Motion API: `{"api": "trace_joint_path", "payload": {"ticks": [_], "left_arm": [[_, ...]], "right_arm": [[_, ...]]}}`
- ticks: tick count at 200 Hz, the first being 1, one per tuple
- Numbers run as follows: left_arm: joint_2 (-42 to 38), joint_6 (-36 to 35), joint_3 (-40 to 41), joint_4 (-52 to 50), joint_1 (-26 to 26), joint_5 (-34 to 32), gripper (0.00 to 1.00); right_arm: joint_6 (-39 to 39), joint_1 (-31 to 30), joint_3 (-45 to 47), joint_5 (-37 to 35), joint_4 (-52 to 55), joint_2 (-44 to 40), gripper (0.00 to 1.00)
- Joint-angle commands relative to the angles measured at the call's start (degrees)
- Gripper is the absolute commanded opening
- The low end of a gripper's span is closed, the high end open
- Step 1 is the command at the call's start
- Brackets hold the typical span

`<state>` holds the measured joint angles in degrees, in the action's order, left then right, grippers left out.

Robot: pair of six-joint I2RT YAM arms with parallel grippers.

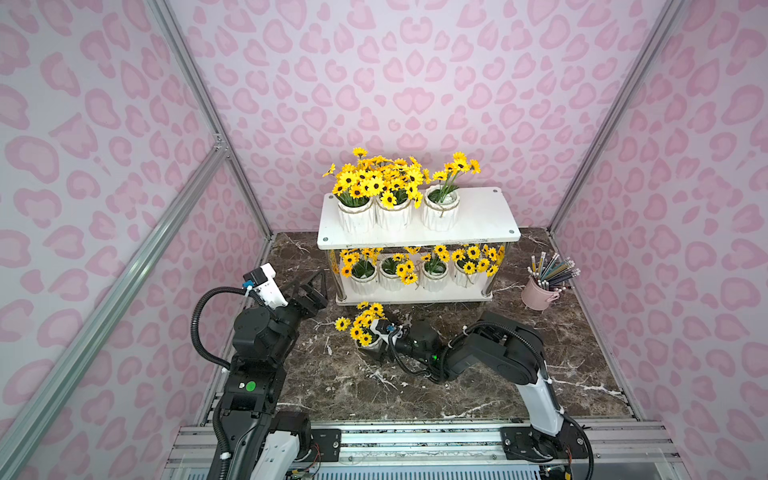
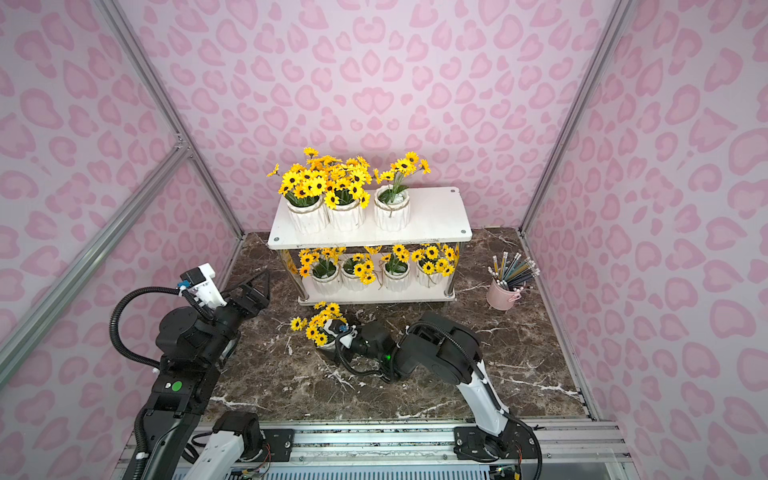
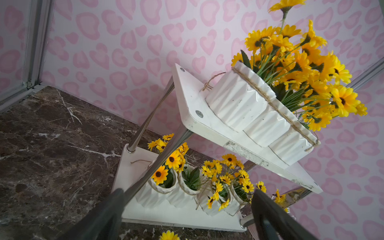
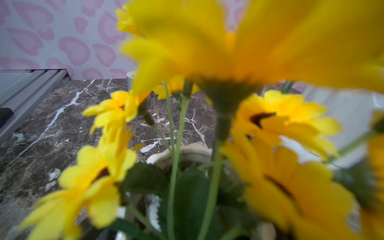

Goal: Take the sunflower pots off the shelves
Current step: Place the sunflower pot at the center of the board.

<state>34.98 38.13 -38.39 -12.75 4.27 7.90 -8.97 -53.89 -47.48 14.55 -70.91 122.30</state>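
Pink heart-print walls, dark marble tabletop (image 1: 540,365). Shelf (image 1: 486,216) stands at the back edge, middle. Seven flower pots are on it: three on the top tier (image 1: 440,210), bunched toward its left end, and four on the bottom tier (image 1: 434,276). The eighth pot (image 1: 360,326) is off, on the tabletop just beside the shelf's front edge.

Risks:
- Blooms crowd the right wrist camera, so backing that arm out carelessly could snag stems and tip the eighth pot.
- That pot sits close to the bottom tier and could get knocked when those pots come out.
- Top-tier left pair touch with flowers tangled, so lifting one may drag the other.
- Left gripper (image 1: 321,286) is near the shelf's front left leg (image 1: 338,286); a straight push could hit it and shift the shelf.

Pose:
- Right arm lies low and nearly level, reaching from the front right toward the middle.
- Right gripper (image 1: 371,347) is at the eighth pot, jaws spread wide; contact is hidden by flowers.
- Left arm has its elbow raised, fingers apart and empty, aimed at the shelf's left end and not touching it.
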Motion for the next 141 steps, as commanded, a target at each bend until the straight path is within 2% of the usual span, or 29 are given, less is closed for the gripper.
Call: {"api": "trace_joint_path", "payload": {"ticks": [1,51,95,141], "left_arm": [[0.2,-0.7,-1.3,1.6,0.0,-0.1,0.97],[1.4,-2.9,-3.1,2.3,0.0,1.7,0.97],[3.1,-3.4,-4.1,2.9,0.0,3.2,0.97],[3.5,-3.8,-4.2,3.4,0.0,4.1,0.97]], "right_arm": [[-0.5,0.6,0.4,-1.5,-2.3,-0.8,0.99],[0.7,2.0,0.4,2.2,-0.5,-3.2,0.99],[2.0,2.8,-1.2,4.8,2.2,-2.0,0.99],[1.4,3.5,1.5,3.6,3.6,-6.0,0.99]]}}
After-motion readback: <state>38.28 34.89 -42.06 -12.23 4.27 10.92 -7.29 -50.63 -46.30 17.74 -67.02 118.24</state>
